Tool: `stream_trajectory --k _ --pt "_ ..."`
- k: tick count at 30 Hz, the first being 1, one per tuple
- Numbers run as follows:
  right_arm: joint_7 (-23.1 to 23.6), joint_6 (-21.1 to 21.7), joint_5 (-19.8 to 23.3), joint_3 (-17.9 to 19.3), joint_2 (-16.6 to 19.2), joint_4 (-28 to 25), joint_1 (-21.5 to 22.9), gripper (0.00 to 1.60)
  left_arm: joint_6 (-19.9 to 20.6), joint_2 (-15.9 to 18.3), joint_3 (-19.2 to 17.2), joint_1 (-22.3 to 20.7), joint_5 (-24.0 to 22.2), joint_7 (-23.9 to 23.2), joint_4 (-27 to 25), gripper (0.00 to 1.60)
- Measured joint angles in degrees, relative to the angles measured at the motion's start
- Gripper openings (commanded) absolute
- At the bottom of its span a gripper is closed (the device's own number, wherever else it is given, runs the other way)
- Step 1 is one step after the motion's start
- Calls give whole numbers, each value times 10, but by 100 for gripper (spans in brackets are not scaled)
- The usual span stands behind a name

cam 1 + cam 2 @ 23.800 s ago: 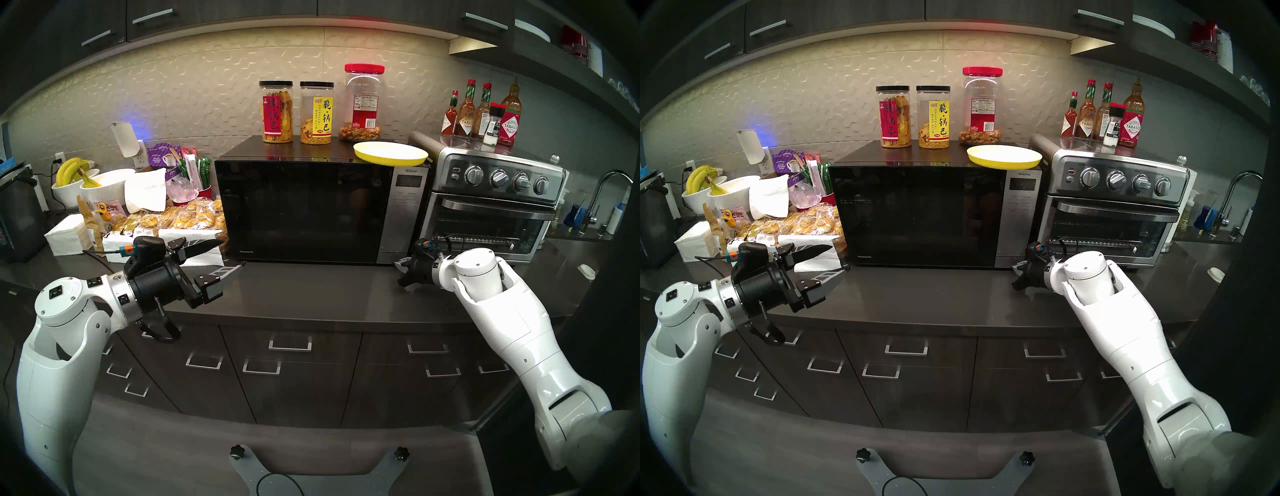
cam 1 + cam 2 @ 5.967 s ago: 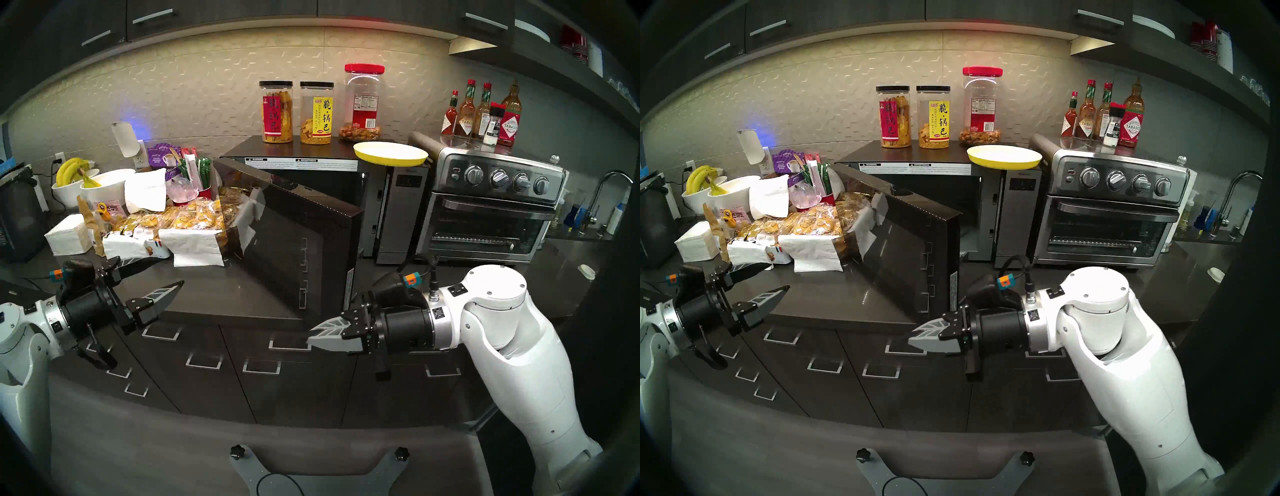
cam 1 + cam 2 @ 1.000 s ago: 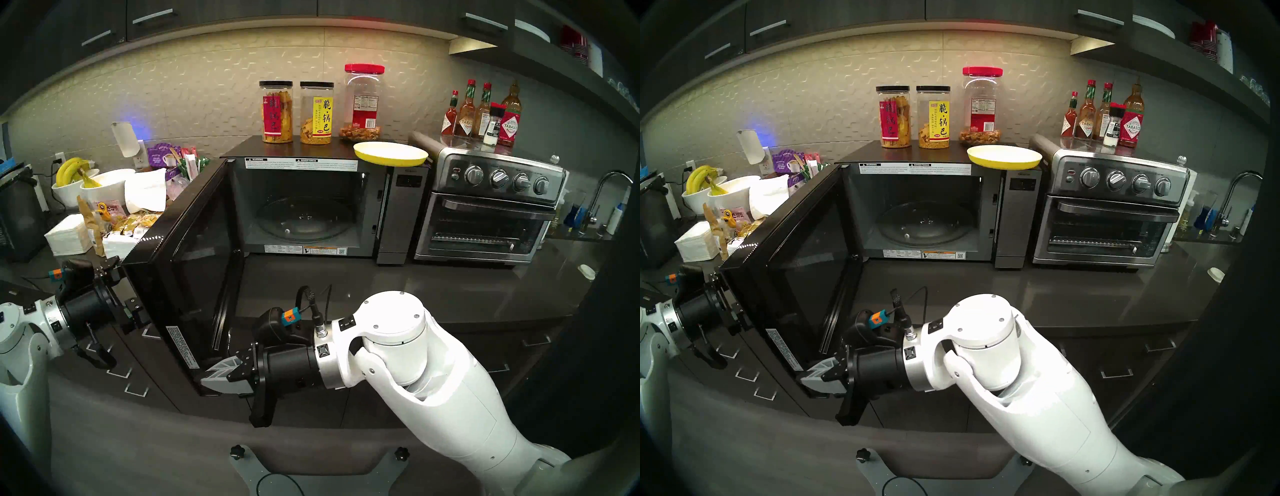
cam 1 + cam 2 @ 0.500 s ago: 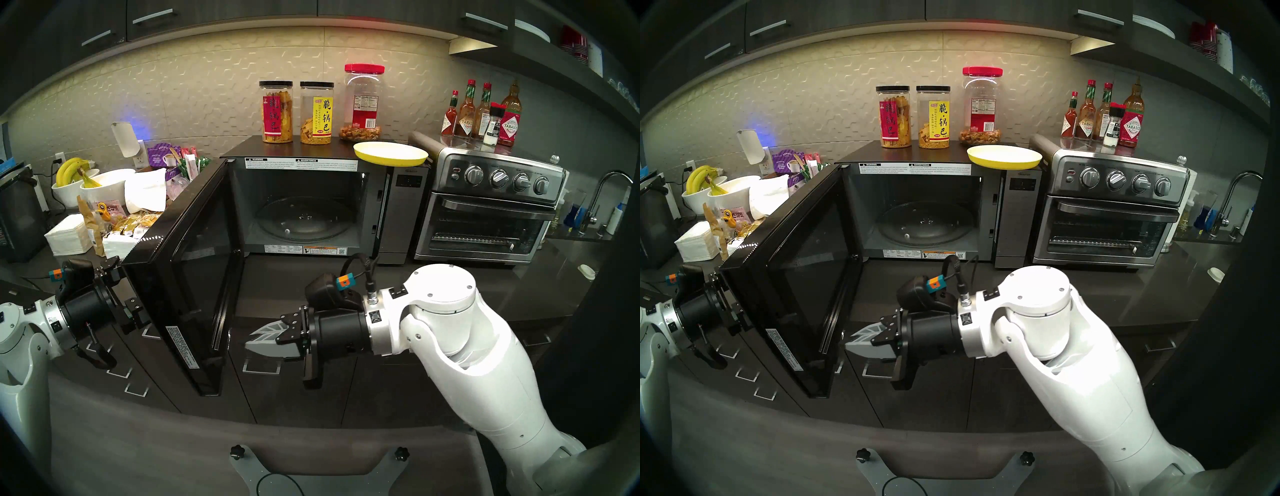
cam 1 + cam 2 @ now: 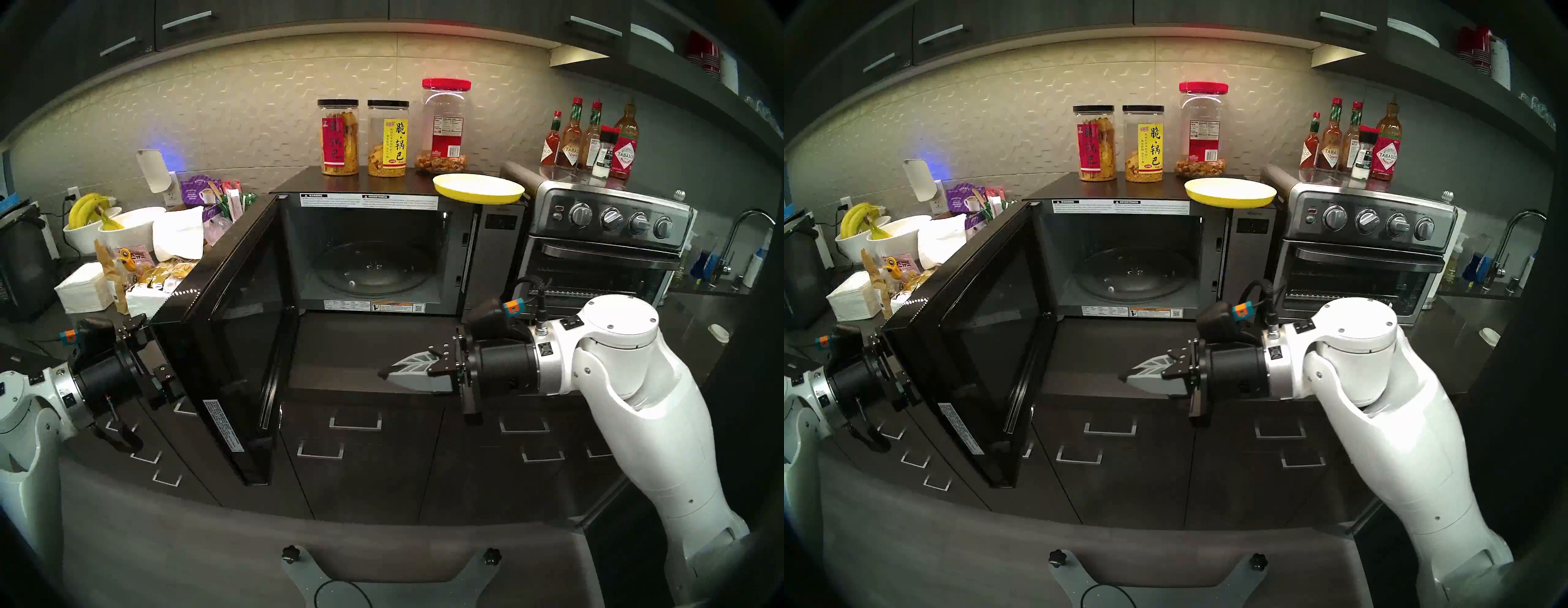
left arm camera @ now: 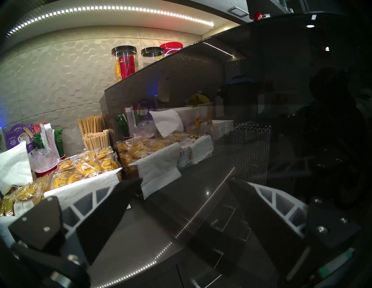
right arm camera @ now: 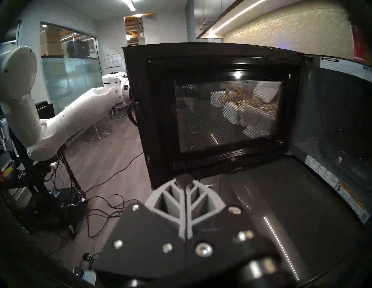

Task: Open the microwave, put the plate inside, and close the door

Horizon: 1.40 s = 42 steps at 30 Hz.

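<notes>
The microwave [image 5: 494, 263] stands open, its cavity empty except for the glass turntable [image 5: 373, 269]. Its door [image 5: 237, 322] [image 5: 975, 331] [image 7: 221, 112] is swung wide to the left. The yellow plate [image 5: 478, 187] [image 5: 1230, 192] rests on the microwave's top right front corner, overhanging slightly. My right gripper [image 5: 384, 373] [image 5: 1123, 377] [image 7: 184, 180] is shut on nothing, low over the counter in front of the cavity, pointing left at the door. My left gripper [image 6: 185, 181] is open beside the door's outer glass [image 6: 261, 100] and is mostly hidden behind the door in the head views.
A toaster oven [image 5: 594, 263] stands right of the microwave with sauce bottles [image 5: 589, 136] on top. Three snack jars [image 5: 339, 136] stand behind the plate. Snack packs [image 6: 88, 167], napkins [image 5: 82, 288] and banana bowls [image 5: 93, 216] crowd the counter left of the door.
My right gripper, still shut, has left the door's lower free edge and moved right and up, over the counter before the cavity. The door stays wide open; the left arm is still.
</notes>
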Motion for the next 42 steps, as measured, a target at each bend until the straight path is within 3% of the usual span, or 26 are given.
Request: stream_trajectory --k 1,4,5,10,11,13,15,17,22,26,42 --pt "3 -5 3 9 6 5 -2 45 0 0 0 0 0 0 0 160" --pt "12 -21 11 34 24 20 -8 56 0 0 0 0 0 0 0 160" --pt "18 -32 18 52 37 31 -11 69 0 0 0 0 0 0 0 160" --pt "41 -61 46 100 62 59 -19 79 0 0 0 -1 0 -1 0 160" --pt "45 -65 51 107 65 63 -20 114 0 0 0 -1 0 -1 0 160" --pt "58 -74 66 128 72 74 -23 137 0 0 0 -1 1 -1 0 160" --pt "72 -79 80 150 78 83 -27 140 0 0 0 -1 1 -1 0 160" --pt "84 -81 92 169 81 89 -29 160 0 0 0 -1 1 -1 0 160" --pt "112 -76 116 205 88 105 -31 160 0 -1 0 -1 1 -1 0 160" --pt "118 -66 123 212 92 110 -28 160 1 -1 0 -1 1 -1 0 160" --pt "94 -64 110 191 97 89 -2 160 2 -1 0 -1 1 -2 0 160"
